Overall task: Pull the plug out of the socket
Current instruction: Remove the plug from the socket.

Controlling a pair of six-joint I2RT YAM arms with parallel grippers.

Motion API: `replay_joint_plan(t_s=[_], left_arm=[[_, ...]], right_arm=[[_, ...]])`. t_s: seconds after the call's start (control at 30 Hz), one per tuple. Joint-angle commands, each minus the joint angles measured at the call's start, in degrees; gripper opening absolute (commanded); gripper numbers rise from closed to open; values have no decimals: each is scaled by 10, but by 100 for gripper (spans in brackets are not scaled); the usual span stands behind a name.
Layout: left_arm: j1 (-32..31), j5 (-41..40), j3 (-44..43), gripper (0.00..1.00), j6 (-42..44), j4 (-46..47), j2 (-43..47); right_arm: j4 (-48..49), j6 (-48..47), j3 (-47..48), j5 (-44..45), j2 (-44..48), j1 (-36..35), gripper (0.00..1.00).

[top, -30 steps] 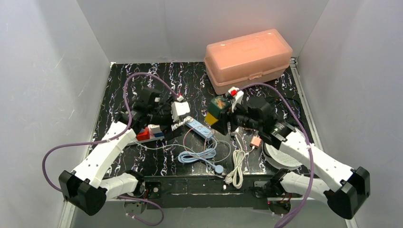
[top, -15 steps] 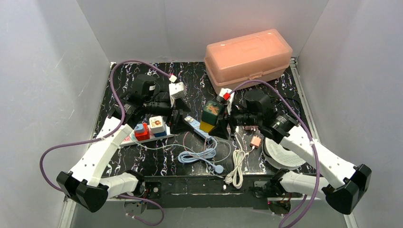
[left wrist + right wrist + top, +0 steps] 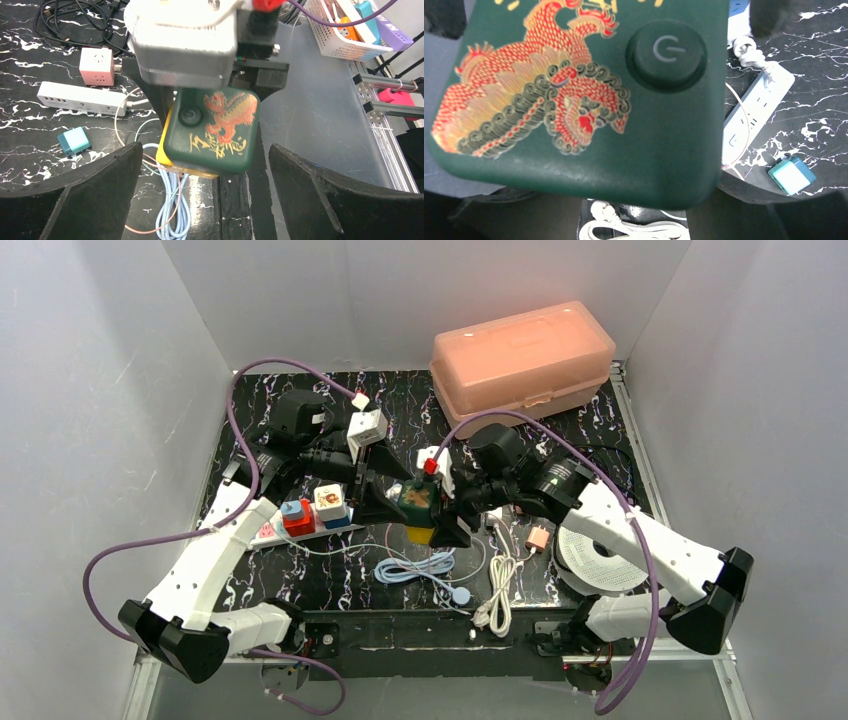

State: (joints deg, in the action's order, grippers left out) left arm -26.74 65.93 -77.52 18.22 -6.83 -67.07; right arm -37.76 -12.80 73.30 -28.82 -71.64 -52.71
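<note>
A green cube socket (image 3: 417, 501) with a red dragon print and a power button has a yellow block (image 3: 421, 533) on its underside. My right gripper (image 3: 443, 512) is shut on the cube and holds it above the mat. The cube fills the right wrist view (image 3: 584, 100), where that gripper (image 3: 639, 200) grips it. My left gripper (image 3: 378, 498) is open just left of the cube. In the left wrist view the cube (image 3: 215, 130) and its yellow block (image 3: 167, 156) hang ahead of the left gripper (image 3: 210, 200), between its spread fingers (image 3: 75, 195).
A white power strip (image 3: 262, 532) with red and blue plugs lies at the left. A pink lidded box (image 3: 520, 360) stands at the back. A light-blue cable coil (image 3: 420, 566), a white cable (image 3: 497, 598), a pink adaptor (image 3: 539, 537) and a white round disc (image 3: 600, 562) lie in front.
My right gripper carried the green cube left and down towards the middle. My left gripper lifted off the power strip and swung to face the cube, jaws open.
</note>
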Motion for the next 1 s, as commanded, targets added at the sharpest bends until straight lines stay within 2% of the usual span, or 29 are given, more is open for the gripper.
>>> replay_joint_plan(t_s=[0.0, 0.33, 0.43, 0.6, 0.63, 0.7, 0.77, 0.83, 0.87, 0.9, 0.93, 0.97], left_arm=[[1, 28, -2, 98, 24, -21, 7], [-8, 16, 13, 98, 108, -65, 20], [-9, 23, 6, 80, 126, -81, 19], [-10, 17, 2, 56, 143, -95, 19], [-10, 11, 1, 50, 150, -99, 19], [-10, 6, 0, 28, 163, -109, 21], [-10, 1, -1, 12, 171, -116, 22], [-10, -5, -1, 6, 182, -125, 25], [-10, -6, 0, 4, 187, -130, 26], [-10, -8, -1, 0, 190, -135, 27], [-10, -9, 0, 0, 190, -136, 27], [-10, -10, 0, 0, 190, -137, 28]], right_arm=[[-14, -35, 63, -1, -16, -16, 1], [-32, -49, 123, -10, -68, -31, 1], [-35, -46, 144, -14, -87, -36, 1], [-22, -32, 166, -11, -110, -47, 1], [-20, -30, 169, -10, -112, -51, 1], [-13, -22, 167, -2, -112, -55, 1], [0, -13, 155, 6, -103, -55, 7], [24, -9, 131, 14, -85, -55, 13], [39, -7, 118, 18, -75, -55, 19], [62, -1, 106, 27, -64, -55, 30], [79, 1, 95, 36, -53, -55, 38], [97, 3, 83, 44, -43, -55, 52]])
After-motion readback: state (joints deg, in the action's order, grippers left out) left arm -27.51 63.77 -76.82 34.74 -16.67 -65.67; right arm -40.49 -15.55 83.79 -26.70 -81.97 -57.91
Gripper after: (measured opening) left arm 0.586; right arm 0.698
